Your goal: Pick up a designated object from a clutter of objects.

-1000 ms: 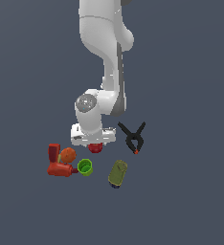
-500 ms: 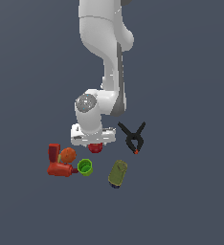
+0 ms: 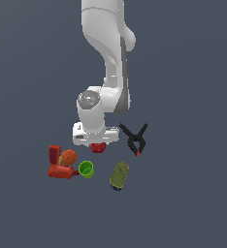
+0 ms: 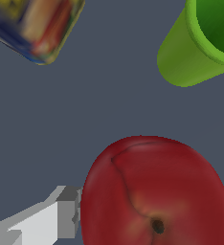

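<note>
The designated object, a glossy dark-red apple (image 3: 99, 147), sits under the white hand, between the fingers of my gripper (image 3: 98, 145). In the wrist view the apple (image 4: 152, 191) fills the space between the two grey fingers (image 4: 67, 213), which press on its sides, so the gripper is shut on it. The hand hides most of the apple in the exterior view. The rest of the clutter of objects lies around it.
Toward the exterior view's left lie a red power drill, an orange ball (image 3: 69, 156) and a green cup (image 3: 86, 169) (image 4: 195, 48). An olive-green can (image 3: 119, 175) (image 4: 37, 26) and a black spring clamp (image 3: 136, 139) lie toward the right.
</note>
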### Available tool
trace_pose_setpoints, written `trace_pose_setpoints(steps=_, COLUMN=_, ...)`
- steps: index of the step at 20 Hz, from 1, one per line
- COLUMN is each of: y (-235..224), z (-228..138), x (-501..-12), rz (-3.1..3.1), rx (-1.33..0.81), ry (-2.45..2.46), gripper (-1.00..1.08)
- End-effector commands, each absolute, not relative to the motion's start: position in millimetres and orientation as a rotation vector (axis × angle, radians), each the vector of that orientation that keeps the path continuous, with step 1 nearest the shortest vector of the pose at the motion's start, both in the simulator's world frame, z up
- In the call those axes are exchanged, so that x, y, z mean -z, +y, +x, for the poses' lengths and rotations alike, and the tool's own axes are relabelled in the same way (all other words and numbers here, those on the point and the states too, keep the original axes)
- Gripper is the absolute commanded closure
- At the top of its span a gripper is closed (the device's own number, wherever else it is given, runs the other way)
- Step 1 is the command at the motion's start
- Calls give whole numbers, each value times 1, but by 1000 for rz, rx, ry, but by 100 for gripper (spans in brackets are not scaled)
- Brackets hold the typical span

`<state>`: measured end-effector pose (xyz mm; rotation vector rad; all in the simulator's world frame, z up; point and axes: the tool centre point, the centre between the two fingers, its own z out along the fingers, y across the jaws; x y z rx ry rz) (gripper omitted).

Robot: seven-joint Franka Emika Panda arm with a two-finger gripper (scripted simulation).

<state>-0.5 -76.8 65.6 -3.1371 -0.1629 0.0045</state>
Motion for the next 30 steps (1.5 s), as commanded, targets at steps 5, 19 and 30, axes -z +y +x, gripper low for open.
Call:
trace_pose_setpoints(steps=5, y=-60, z=2, x=-108, rz=-3138, rx=1, ry=-164, gripper=108)
trace_pose_setpoints(steps=19, y=-4, z=7, x=-252, rz=-3140, rx=0, ry=-163, gripper=108)
trace_pose_setpoints(steps=30, y=41, z=13, x=-366, rz=-3140, rx=0, ry=-164, gripper=108)
